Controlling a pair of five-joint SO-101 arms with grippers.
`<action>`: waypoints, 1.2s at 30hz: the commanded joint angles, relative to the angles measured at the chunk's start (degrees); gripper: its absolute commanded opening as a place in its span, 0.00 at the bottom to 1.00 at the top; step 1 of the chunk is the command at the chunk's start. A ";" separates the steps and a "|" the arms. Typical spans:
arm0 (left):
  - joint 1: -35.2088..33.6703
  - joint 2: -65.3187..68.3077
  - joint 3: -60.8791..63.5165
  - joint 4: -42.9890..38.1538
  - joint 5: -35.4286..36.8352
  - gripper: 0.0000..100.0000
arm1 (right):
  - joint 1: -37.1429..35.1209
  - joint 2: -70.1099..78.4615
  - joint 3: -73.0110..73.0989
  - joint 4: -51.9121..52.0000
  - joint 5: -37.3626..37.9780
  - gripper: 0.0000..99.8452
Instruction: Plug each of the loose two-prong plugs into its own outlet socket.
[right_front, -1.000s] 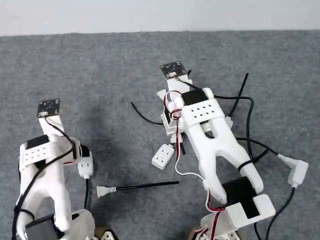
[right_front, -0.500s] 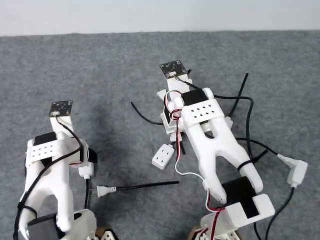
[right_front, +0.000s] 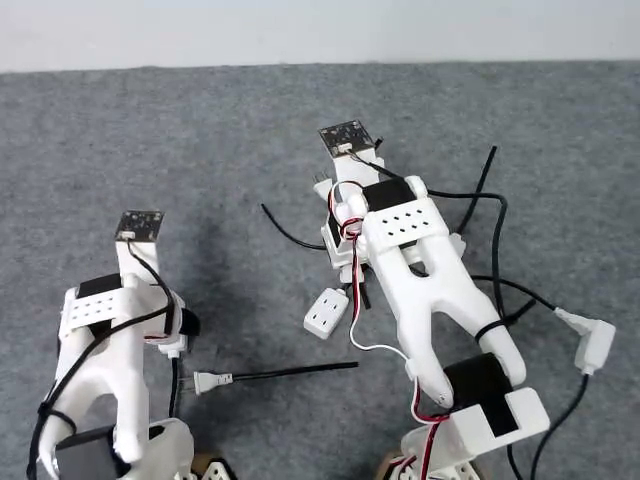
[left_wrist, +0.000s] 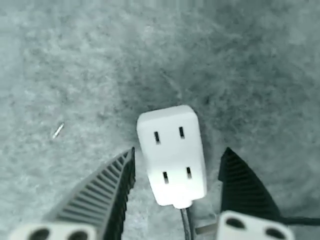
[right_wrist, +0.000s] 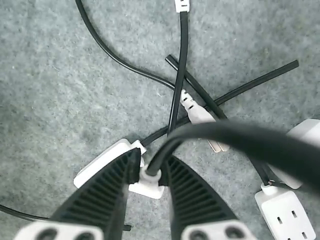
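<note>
A white outlet block (left_wrist: 172, 150) with two pairs of slots lies on the grey carpet. My left gripper (left_wrist: 179, 151) hangs open right over it, one finger on each side. In the high view this block (right_front: 173, 345) peeks out beside the left arm. A loose two-prong plug (right_front: 205, 381) on a short black cord lies just below it. My right gripper (right_wrist: 151, 162) is shut on a white plug (right_wrist: 146, 184) with a thick black cord. That plug sits against another white outlet block (right_wrist: 102, 162); whether it is inserted I cannot tell.
Black cords cross on the carpet around the right arm. Another white plug (right_wrist: 197, 111) lies among them. A white outlet block (right_front: 326, 312) rests left of the right arm, and one more white piece (right_front: 598, 345) lies at the far right on a cord.
The left arm has swung right and slightly back, bringing its gripper over the outlet block. The right arm and the cords have not moved.
</note>
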 joint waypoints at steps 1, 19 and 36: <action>0.35 -0.26 -0.66 -2.20 -2.73 0.18 | -0.04 -0.48 -0.44 -0.48 0.44 0.01; 15.65 1.58 -4.79 -5.98 13.19 0.01 | 0.48 -0.48 -0.62 -0.22 0.44 0.01; 28.04 37.01 -41.89 3.08 39.12 0.02 | 2.86 -6.20 1.23 0.48 0.18 0.01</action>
